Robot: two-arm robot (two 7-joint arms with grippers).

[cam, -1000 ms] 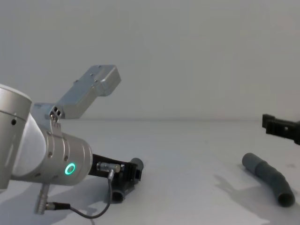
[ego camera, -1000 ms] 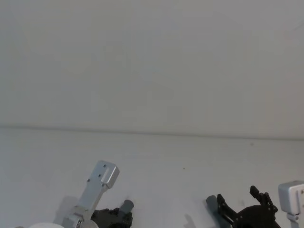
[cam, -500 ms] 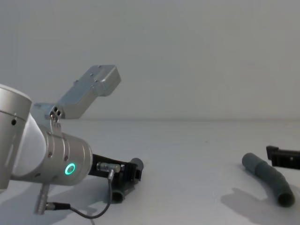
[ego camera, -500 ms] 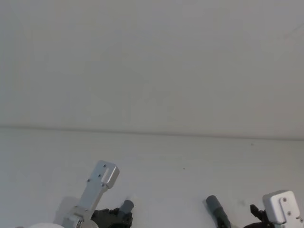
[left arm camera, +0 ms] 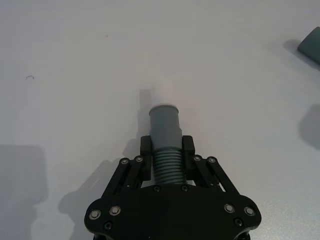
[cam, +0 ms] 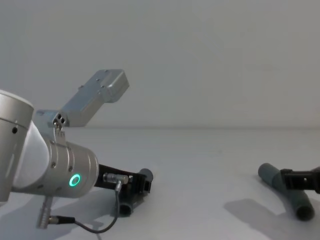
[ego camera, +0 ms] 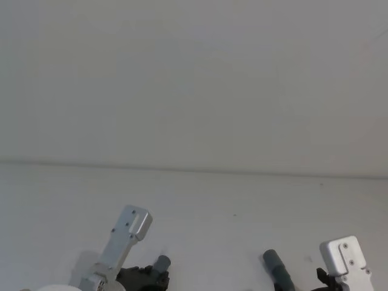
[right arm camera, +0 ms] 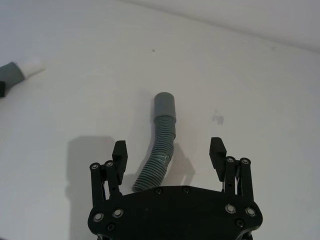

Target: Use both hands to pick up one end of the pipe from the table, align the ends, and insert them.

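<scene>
Though plain, white table [ego camera: 242,206], pale wall [ego camera: 194,79] behind.

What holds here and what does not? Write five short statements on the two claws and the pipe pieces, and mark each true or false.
1. The left claw is shut on the white-tipped pipe piece. True.
2. The right claw is shut on the second pipe piece. False: its jaws stand open, one on each side of that piece, which lies on the table.
3. The two pipe pieces are joined. False: they are apart, one at each claw.
4. The white tip sticks out ahead of the left claw. True.
5. The second pipe piece is straight. False: it is bent.
</scene>
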